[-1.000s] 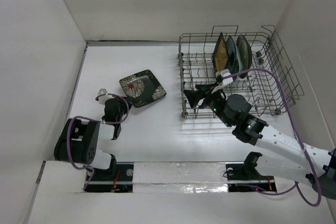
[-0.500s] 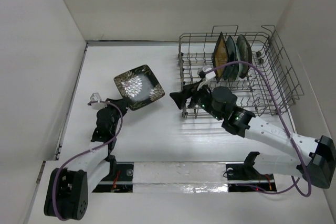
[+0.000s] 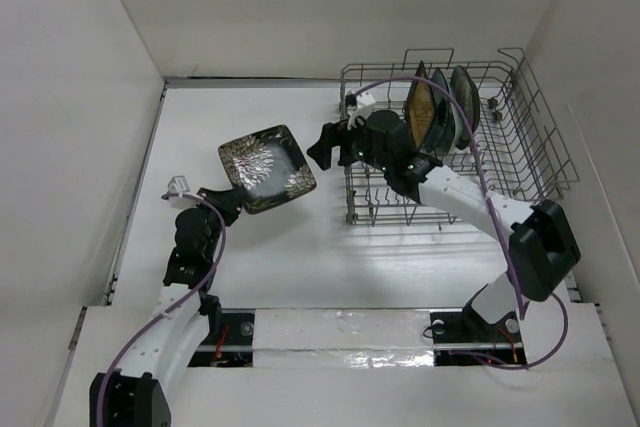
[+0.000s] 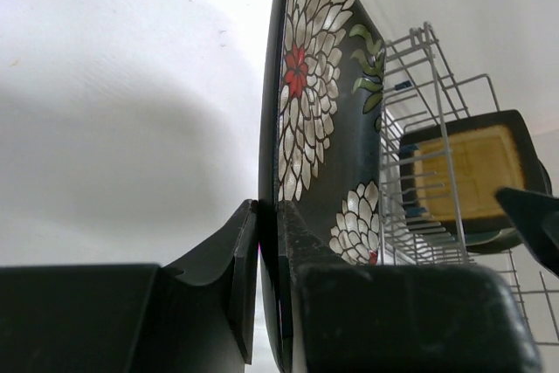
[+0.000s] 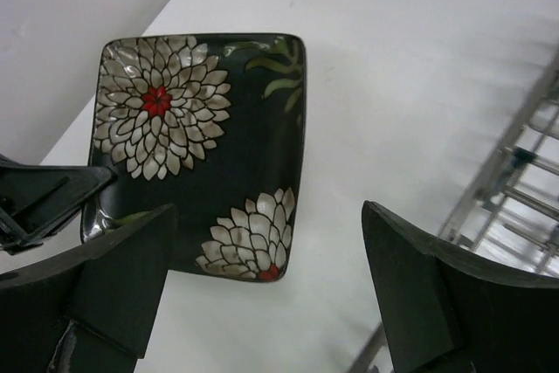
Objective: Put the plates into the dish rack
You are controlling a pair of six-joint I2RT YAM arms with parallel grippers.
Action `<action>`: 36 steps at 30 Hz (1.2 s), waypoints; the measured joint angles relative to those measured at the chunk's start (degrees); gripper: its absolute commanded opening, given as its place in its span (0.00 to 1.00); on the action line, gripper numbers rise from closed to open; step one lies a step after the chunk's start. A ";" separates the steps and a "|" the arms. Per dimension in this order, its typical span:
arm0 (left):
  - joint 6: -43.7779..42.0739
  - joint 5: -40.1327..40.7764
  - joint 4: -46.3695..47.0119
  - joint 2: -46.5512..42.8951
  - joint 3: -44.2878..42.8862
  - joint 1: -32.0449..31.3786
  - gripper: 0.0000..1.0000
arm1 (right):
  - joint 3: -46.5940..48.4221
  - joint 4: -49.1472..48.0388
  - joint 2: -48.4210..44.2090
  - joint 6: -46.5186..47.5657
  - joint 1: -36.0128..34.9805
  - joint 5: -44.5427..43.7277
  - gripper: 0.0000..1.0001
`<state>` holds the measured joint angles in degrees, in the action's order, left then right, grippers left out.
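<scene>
— Where is the black square plate with white flowers (image 3: 267, 167)?
— Left of the grey wire dish rack (image 3: 548, 152). Its near-left corner is pinched between the fingers of the left gripper (image 3: 218, 201).
— And the right gripper (image 3: 325, 144)?
— Jaws spread wide, just beside the plate's right edge, apart from it, between plate and rack.
— Inside the rack?
— Plates stand upright at the far end, leftmost the black square plate with yellow centre (image 3: 421, 107).

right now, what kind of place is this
Likely a robot test cell, not a kitchen: bare white walls box in a white table carrying a grey metal wire dish rack.
</scene>
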<state>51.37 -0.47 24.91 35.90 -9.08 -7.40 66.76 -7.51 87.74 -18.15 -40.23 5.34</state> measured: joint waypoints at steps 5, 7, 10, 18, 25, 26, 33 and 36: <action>-0.22 -1.38 -4.31 -3.04 -2.75 0.00 0.00 | 5.22 1.18 6.10 0.48 0.02 4.37 0.93; -0.48 -1.88 -5.92 -4.55 -4.15 0.00 0.00 | 6.58 1.64 7.45 0.57 0.04 5.66 0.93; -0.66 -2.51 -7.15 -6.69 -5.86 0.00 0.00 | 8.61 1.95 9.29 0.61 0.13 6.78 0.94; -0.72 -4.59 -8.83 -9.86 -7.96 0.00 0.00 | 9.16 1.81 10.64 0.28 1.97 9.77 0.96; 0.07 -7.82 -11.54 -10.75 -8.44 0.00 0.00 | 7.21 -6.19 10.64 -2.99 3.78 23.50 0.83; 0.09 -8.35 -12.09 -10.88 -8.87 0.00 0.00 | 6.51 -7.52 10.64 -3.76 3.80 25.42 0.82; 0.59 -10.86 -12.70 -12.96 -11.50 0.00 0.00 | 2.89 -17.38 11.69 -10.32 3.78 35.91 0.70; 0.66 -11.56 -12.68 -13.90 -11.96 0.00 0.00 | 1.90 -19.98 11.69 -12.48 3.78 38.27 0.38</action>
<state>52.03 -12.03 12.23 22.00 -21.04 -7.40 68.66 -27.49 99.44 -30.63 -36.45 43.62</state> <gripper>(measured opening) 0.066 0.523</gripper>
